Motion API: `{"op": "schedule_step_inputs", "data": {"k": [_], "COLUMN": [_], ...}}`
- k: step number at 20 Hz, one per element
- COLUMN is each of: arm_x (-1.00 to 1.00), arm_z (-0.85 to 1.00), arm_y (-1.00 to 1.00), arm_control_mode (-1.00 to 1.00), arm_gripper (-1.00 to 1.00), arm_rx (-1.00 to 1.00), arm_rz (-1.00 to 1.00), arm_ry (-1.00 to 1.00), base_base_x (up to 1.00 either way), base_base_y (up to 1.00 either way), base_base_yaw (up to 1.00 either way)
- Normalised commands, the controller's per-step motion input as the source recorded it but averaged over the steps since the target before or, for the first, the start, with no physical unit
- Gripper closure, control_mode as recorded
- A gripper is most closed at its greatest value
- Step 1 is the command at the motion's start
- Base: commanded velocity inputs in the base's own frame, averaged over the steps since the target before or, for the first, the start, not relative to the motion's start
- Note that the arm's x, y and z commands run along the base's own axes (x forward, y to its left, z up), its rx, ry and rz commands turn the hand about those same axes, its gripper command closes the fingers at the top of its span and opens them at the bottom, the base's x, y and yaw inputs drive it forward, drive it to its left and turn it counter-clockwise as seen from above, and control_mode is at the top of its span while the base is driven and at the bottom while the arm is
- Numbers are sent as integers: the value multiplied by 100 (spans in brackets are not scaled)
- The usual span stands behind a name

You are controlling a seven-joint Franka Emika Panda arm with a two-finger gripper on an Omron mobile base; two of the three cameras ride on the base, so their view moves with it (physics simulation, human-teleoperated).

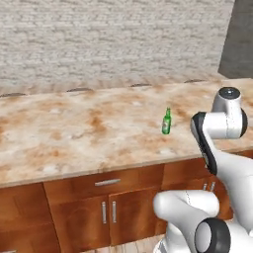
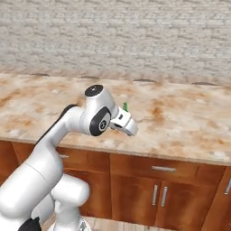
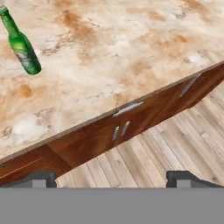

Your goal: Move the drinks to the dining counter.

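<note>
Already the slim green bottle (image 1: 167, 122) stood upright on the dining counter (image 1: 74, 133), and the gripper (image 3: 111, 177), fingers spread wide and empty, risked toppling it if swung carelessly nearby.

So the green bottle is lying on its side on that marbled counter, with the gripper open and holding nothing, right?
Not quite: the green bottle stands upright on the marbled counter, as the left base view shows. The gripper is indeed open and holds nothing.

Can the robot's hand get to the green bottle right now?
Probably yes. The green bottle stands upright alone on the dining counter, nothing beside it. The gripper is open and holds nothing, back near the counter's front edge, so the way looks free.
</note>
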Motion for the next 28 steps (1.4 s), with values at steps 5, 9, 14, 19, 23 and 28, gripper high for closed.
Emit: {"op": "schedule_step_inputs", "data": {"k": [5, 9, 14, 19, 23, 28], "arm_x": [0, 0, 0, 0, 0, 0], "arm_z": [0, 0, 0, 0, 0, 0], "arm_y": [0, 0, 0, 0, 0, 0], "arm_control_mode": [100, 100, 100, 100, 100, 100], "arm_gripper": [-100, -100, -100, -100, -100, -100], "arm_rx": [0, 0, 0, 0, 0, 0], "arm_rz": [0, 0, 0, 0, 0, 0], "arm_ry": [0, 0, 0, 0, 0, 0], "base_base_x": [1, 0, 1, 32, 45, 77], "base_base_y": [-9, -16, -23, -19, -19, -5], "base_base_yaw": [-93, -93, -91, -82, -77, -66]}}
